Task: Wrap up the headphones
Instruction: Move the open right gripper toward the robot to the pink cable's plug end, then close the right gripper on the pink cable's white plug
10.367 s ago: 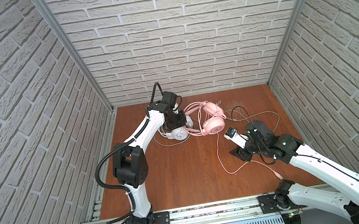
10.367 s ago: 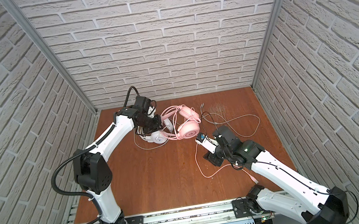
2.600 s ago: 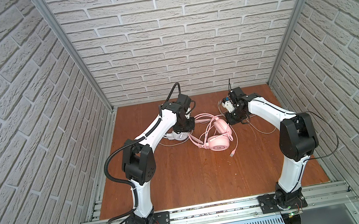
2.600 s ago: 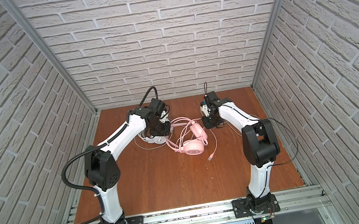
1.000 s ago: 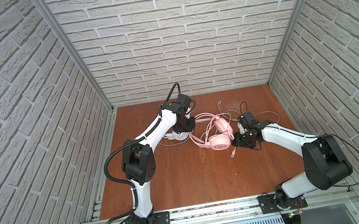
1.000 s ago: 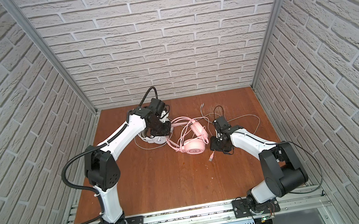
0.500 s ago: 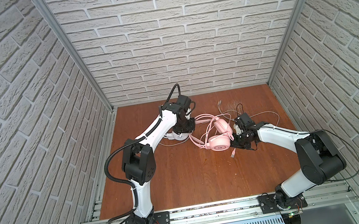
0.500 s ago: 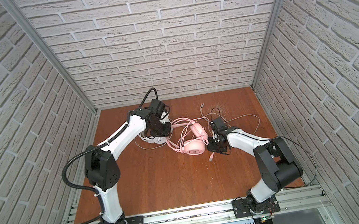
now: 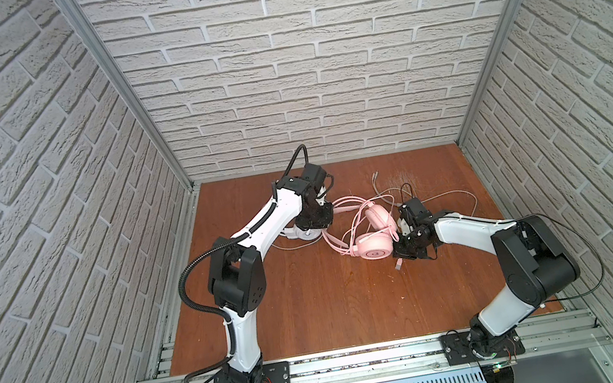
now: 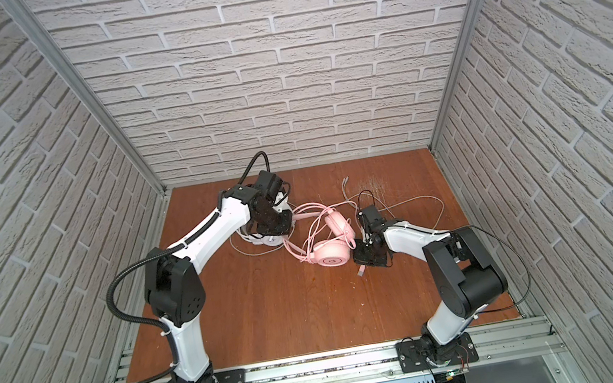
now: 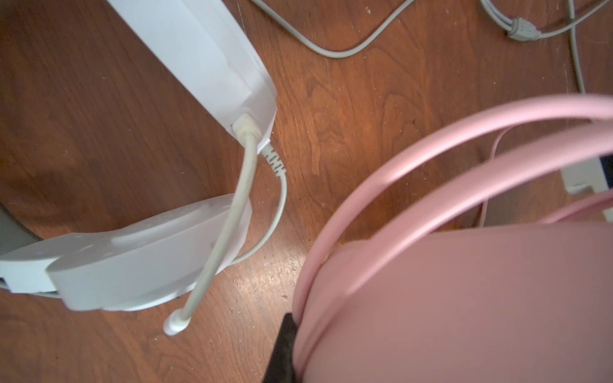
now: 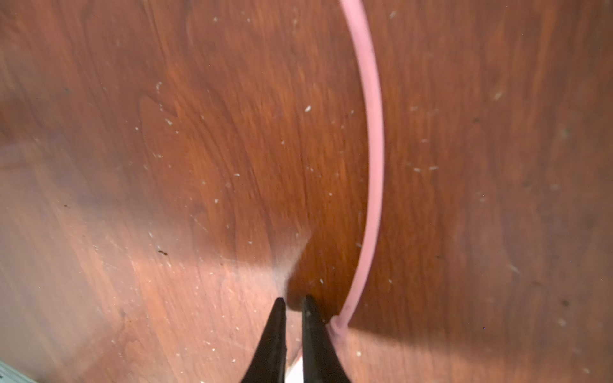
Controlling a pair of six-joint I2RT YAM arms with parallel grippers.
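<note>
Item 1, pink headset (image 9: 373, 234): I am seeing it lying on the wooden table (image 9: 315, 305) just right of centre in both top views, one round cup facing up, the second cup (image 9: 378, 216) tilted behind it, headband loops trailing toward the left.

Item 2, white headset (image 9: 305, 234): lying at centre left in both top views, mostly covered by the left arm; its grey cord (image 9: 440, 195) is running off toward the right.

Item 3, left gripper (image 11: 282, 351): I am reading it as clamped on the pink headset, one dark fingertip pressing against the pink headband at the wrist frame's lower edge.

Item 4, right gripper (image 12: 292, 303): its tips are sitting nearly together with a thin gap, low over the table. The pink cord (image 12: 373, 165) is curving past just beside one fingertip; I cannot tell whether anything is pinched.
</note>
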